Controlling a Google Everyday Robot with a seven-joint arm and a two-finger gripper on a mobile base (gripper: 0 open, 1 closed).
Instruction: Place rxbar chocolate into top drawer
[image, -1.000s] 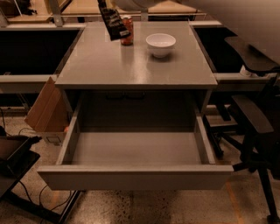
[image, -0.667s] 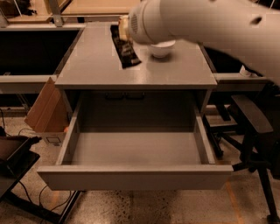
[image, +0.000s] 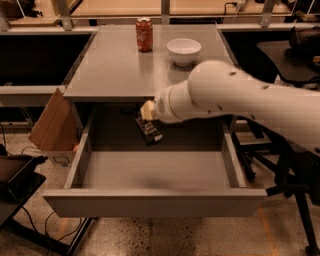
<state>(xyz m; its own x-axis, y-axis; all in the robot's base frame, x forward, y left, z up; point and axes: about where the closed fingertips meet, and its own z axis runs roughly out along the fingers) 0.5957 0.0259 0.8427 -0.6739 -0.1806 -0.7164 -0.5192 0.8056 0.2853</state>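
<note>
Gripper (image: 147, 114) clamped on chocolate bar (image: 150, 132), held tilted above the drawer (image: 150, 202) near its rear edge; drawer pulled out, floor exposed from bar to front panel

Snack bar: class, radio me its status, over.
Gripper over open drawer, shut on snack bar. Bar hangs above drawer floor, not yet released. Can and bowl on tabletop, clear of path.

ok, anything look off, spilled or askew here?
Nothing stands out. The claw holds the bar tilted over the rear of the open drawer, which fits a placement under way. The can and bowl stand upright on the table; nothing has spilled.
</note>
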